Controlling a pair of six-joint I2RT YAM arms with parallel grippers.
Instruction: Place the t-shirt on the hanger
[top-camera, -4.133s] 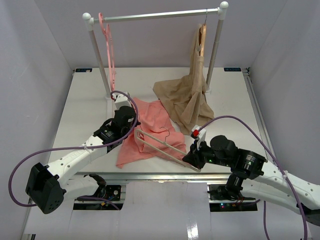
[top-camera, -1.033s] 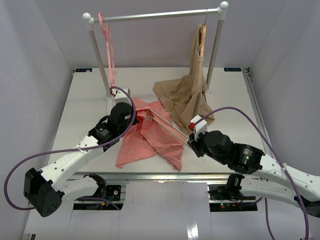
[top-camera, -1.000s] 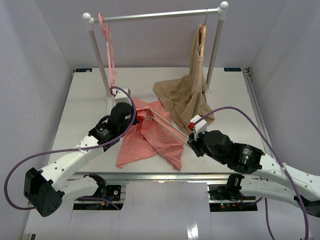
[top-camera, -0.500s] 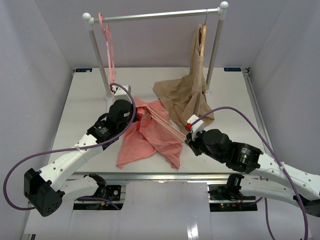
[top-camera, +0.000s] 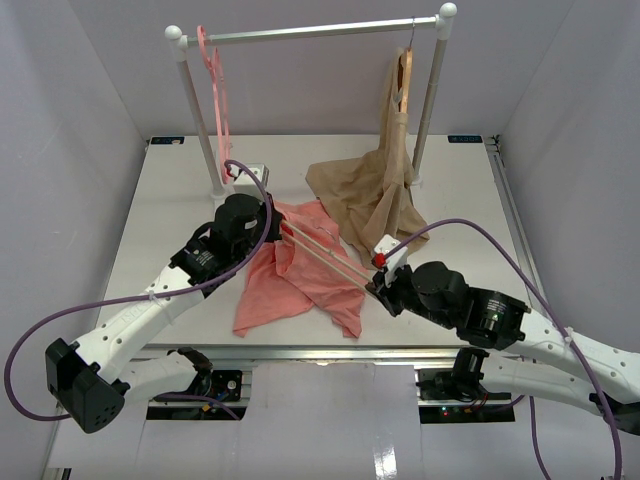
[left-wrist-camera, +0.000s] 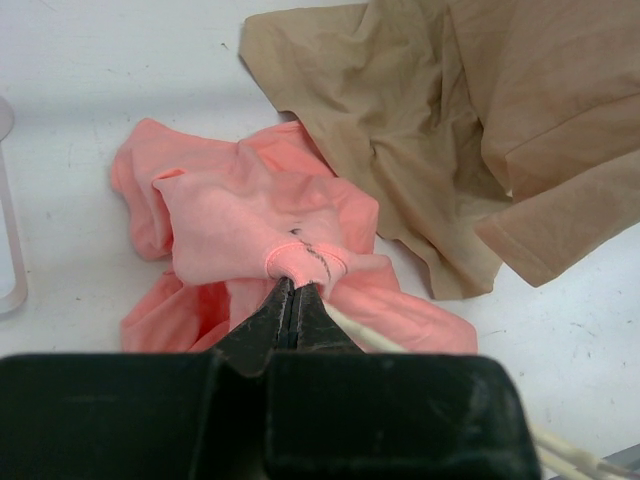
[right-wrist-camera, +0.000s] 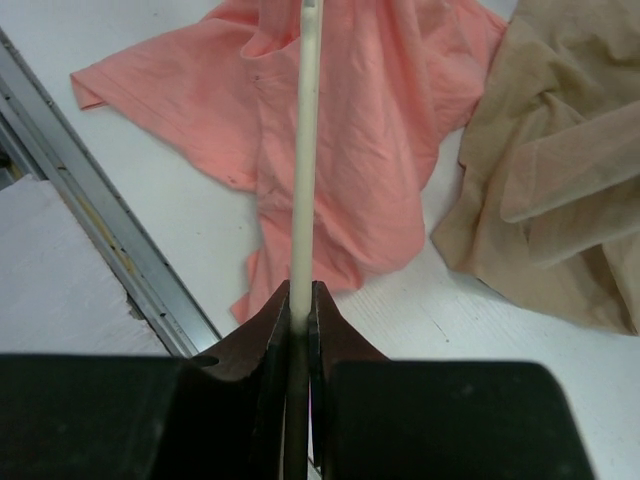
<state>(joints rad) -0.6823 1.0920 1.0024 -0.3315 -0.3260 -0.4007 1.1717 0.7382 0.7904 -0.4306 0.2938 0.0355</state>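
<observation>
mid-task: left gripper pinched shut on the t-shirt collar, right gripper clamped on the hanger, its far end reaching the collar; t-shirt mostly crumpled on the table, not yet threaded or draped.

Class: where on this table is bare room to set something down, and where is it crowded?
Bare: the left strip of the table, beside the t-shirt; the right strip, between the beige garment and the edge; the far band between the left rack post and the beige garment. Crowded: the centre, where t-shirt, hanger and beige garment sit close.
</observation>
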